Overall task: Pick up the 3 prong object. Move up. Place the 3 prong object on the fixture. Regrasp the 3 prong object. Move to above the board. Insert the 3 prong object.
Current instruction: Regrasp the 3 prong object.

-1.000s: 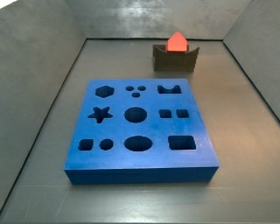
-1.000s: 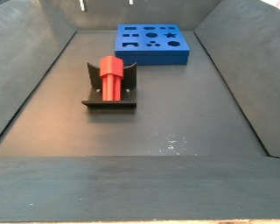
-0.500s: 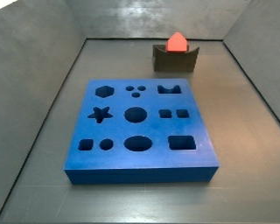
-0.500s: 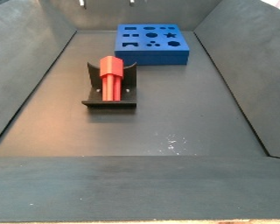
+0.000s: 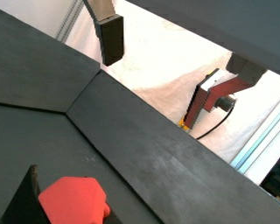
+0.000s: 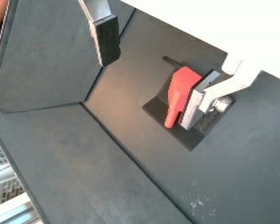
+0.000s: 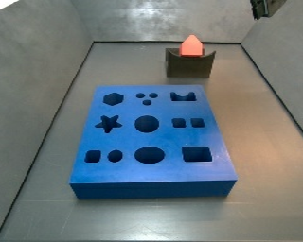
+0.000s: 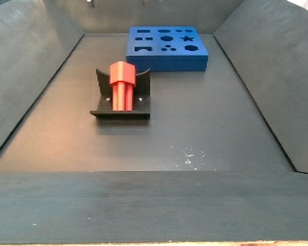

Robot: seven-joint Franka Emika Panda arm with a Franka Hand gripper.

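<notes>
One thing has changed: the gripper (image 6: 166, 52), fingers (image 6: 105, 35) spread wide and empty, has come into view high above the fixture (image 7: 189, 63), where the 3 prong object (image 7: 189, 43) rests, so regrasping looks next.

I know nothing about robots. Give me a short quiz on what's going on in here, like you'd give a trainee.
1. True or false: the 3 prong object rests on the fixture.
2. How many cutouts in the board hold a piece? A) none B) one C) three
3. Fill in: the gripper, raised well clear of the fixture and holding nothing, is ___ (open/shut).

Key: 1 true; 2 A; 3 open.
</notes>
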